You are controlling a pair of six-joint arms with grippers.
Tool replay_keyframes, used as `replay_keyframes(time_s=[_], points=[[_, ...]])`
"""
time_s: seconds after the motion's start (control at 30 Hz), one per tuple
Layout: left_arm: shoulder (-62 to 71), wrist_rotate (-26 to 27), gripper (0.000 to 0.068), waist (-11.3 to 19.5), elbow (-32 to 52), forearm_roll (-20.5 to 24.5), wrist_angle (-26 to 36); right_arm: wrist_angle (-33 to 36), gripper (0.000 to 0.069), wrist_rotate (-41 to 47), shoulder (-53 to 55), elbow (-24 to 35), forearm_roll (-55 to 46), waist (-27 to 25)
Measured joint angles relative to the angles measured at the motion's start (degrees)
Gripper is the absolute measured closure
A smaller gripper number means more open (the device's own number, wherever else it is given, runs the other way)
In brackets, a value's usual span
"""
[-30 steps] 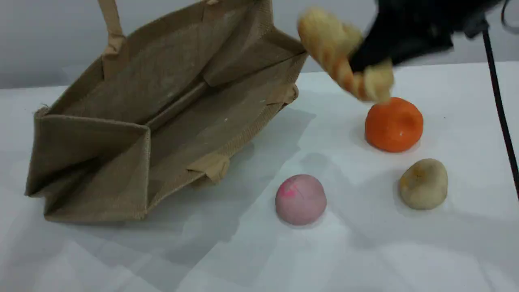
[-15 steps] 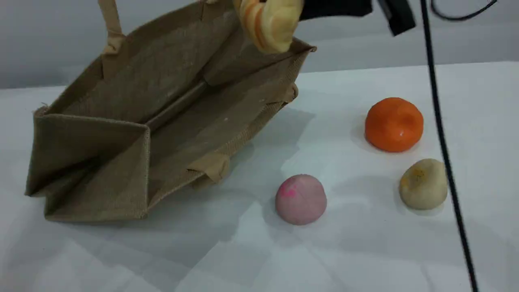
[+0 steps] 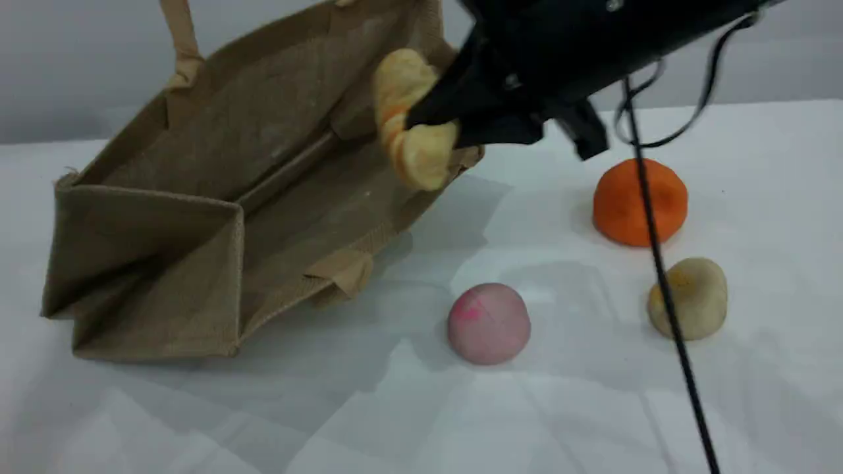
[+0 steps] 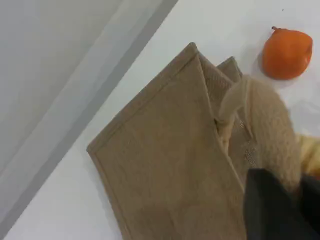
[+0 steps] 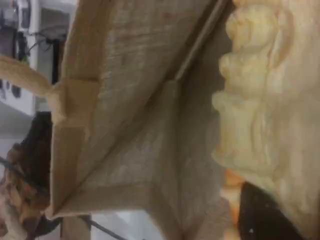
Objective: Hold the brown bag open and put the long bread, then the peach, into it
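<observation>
The brown bag (image 3: 197,197) lies tipped on the white desk (image 3: 395,408) with its open mouth facing the scene camera, gussets folded inward at both ends. One beige handle (image 3: 176,39) rises straight out of the top of the frame. In the left wrist view this handle (image 4: 265,125) runs down to the left end effector (image 4: 280,205), whose fingers are closed together on it, holding that side of the bag (image 4: 165,160) up. The right end effector (image 3: 425,125) reaches in from the upper right and is clamped around the long bread (image 3: 395,99), which is off the desk at the right end of the bag's mouth, its lower end overlapping the near rim. Whether it is past the rim I cannot tell. In the right wrist view the loaf's bumpy crust (image 5: 265,90) fills the right side, with the bag's woven interior (image 5: 135,100) just beside it. The peach (image 3: 489,324) sits on the desk in front of the bag, apart from it. Further right lie an orange (image 3: 619,204) and a beige lump (image 3: 698,296), with a black cable (image 3: 665,296) crossing in front of them.
</observation>
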Motion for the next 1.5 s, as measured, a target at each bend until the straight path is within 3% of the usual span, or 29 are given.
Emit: replay_keyframes(time_s=[0.77, 0.87, 1.07, 1.13, 1.3, 1.5], points=[[0.0, -0.22, 0.0589, 0.0, 0.0, -0.06, -0.06, -2.24, 0.0608, -1.14, 17.86, -20.85, 2.89, 6.15], [0.0, -0.22, 0.0589, 0.0, 0.0, -0.12, -0.06, -3.03, 0.0541, -1.34, 17.9, -21.75, 2.77, 6.59], [0.05, -0.22, 0.0589, 0.0, 0.0, -0.12, -0.01, -2.02, 0.0246, -2.38, 17.85, -21.75, 2.71, 6.59], [0.05, -0.22, 0.0589, 0.0, 0.0, -0.12, 0.11, -1.13, 0.0186, -3.64, 17.85, -21.75, 2.71, 6.53], [0.05, -0.22, 0.0589, 0.0, 0.0, -0.12, 0.04, 1.65, 0.0148, -5.89, 16.1, -21.75, -0.31, 5.52], [0.05, -0.22, 0.0589, 0.0, 0.0, -0.07, 0.04, 2.42, 0.0146, -4.25, 11.24, -21.75, -12.81, 4.13]])
